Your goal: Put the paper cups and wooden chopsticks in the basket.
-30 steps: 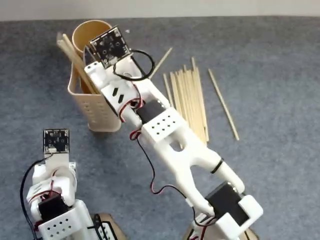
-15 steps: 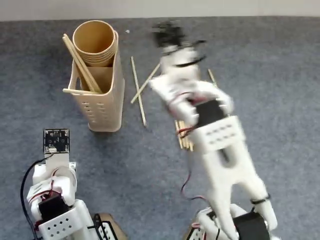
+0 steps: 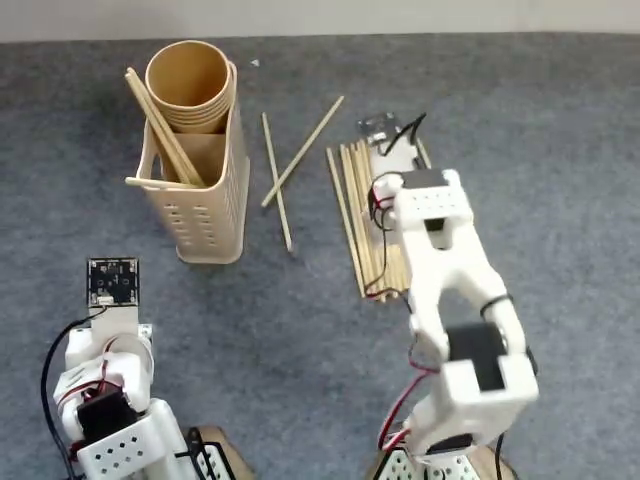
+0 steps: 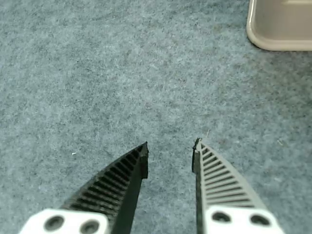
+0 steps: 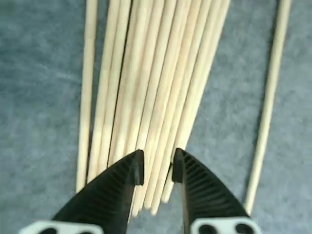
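Observation:
A beige basket (image 3: 205, 215) stands at the left, with stacked paper cups (image 3: 190, 80) and a few wooden chopsticks (image 3: 160, 130) in it. Two loose chopsticks (image 3: 280, 190) lie crossed just right of the basket. A pile of chopsticks (image 3: 352, 205) lies in the middle of the table. My right gripper (image 5: 157, 163) hovers low over that pile (image 5: 161, 73), its fingers narrowly open and nothing gripped. My left gripper (image 4: 170, 148) is open above bare carpet, a short way from a corner of the basket (image 4: 280, 29).
Grey carpet covers the table. One chopstick (image 5: 270, 97) lies apart beside the pile. The right arm (image 3: 440, 260) stretches over the pile's near end. The left arm (image 3: 105, 370) sits at the front left corner.
The right arm has left the basket, swung to the right and come down over the chopstick pile. The left arm has not moved.

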{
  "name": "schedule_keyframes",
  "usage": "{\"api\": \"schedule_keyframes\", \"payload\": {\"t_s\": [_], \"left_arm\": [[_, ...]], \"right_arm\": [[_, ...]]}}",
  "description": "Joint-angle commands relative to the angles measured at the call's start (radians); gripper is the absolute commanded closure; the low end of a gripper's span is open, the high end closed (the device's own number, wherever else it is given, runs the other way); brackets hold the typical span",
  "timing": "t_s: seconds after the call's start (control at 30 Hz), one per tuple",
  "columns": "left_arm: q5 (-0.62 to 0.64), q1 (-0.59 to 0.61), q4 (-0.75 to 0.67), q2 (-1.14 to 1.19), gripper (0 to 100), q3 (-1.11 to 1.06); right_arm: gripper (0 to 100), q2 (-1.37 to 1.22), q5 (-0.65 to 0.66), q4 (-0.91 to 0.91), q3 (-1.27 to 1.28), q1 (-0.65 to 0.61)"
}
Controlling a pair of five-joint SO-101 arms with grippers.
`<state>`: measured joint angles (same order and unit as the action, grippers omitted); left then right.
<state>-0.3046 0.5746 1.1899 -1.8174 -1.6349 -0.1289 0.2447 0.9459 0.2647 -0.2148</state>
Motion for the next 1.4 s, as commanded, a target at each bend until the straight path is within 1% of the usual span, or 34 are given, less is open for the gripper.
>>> {"api": "schedule_keyframes", "payload": {"t_s": [0.0, 0.13, 0.33, 0.4, 0.47, 0.6, 0.7, 0.83, 1.03, 1.1, 1.23, 1.37], "left_arm": [[-0.008, -0.015, -0.020, -0.002, 83, 0.002], [-0.008, -0.015, -0.020, -0.002, 83, 0.002], [-0.008, -0.015, -0.020, -0.002, 83, 0.002], [-0.008, -0.015, -0.020, -0.002, 83, 0.002], [-0.008, -0.015, -0.020, -0.002, 83, 0.002], [-0.008, -0.015, -0.020, -0.002, 83, 0.002], [-0.008, -0.015, -0.020, -0.002, 83, 0.002], [-0.008, -0.015, -0.020, -0.002, 83, 0.002], [-0.008, -0.015, -0.020, -0.002, 83, 0.002], [-0.008, -0.015, -0.020, -0.002, 83, 0.002], [-0.008, -0.015, -0.020, -0.002, 83, 0.002], [-0.008, -0.015, -0.020, -0.002, 83, 0.002]], "right_arm": [[87.5, -0.050, 0.003, -0.094, -0.001, 0.025], [87.5, -0.110, 0.003, -0.148, -0.001, 0.062], [87.5, -0.206, 0.009, -0.150, -0.007, 0.090], [90.1, -0.211, 0.008, -0.148, -0.007, 0.093], [95.2, -0.209, 0.005, -0.143, -0.007, 0.094], [96.4, -0.208, 0.005, -0.143, -0.010, 0.093], [99.4, -0.205, 0.005, -0.142, -0.018, 0.093], [99.4, -0.156, 0.003, -0.062, -0.071, 0.093], [99.4, -0.005, 0.000, 0.035, -0.137, 0.091], [99.4, 0.051, -0.031, 0.050, -0.163, 0.090], [99.4, 0.142, -0.046, 0.116, -0.262, 0.047], [99.4, 0.165, -0.046, 0.188, -0.440, -0.030]]}}
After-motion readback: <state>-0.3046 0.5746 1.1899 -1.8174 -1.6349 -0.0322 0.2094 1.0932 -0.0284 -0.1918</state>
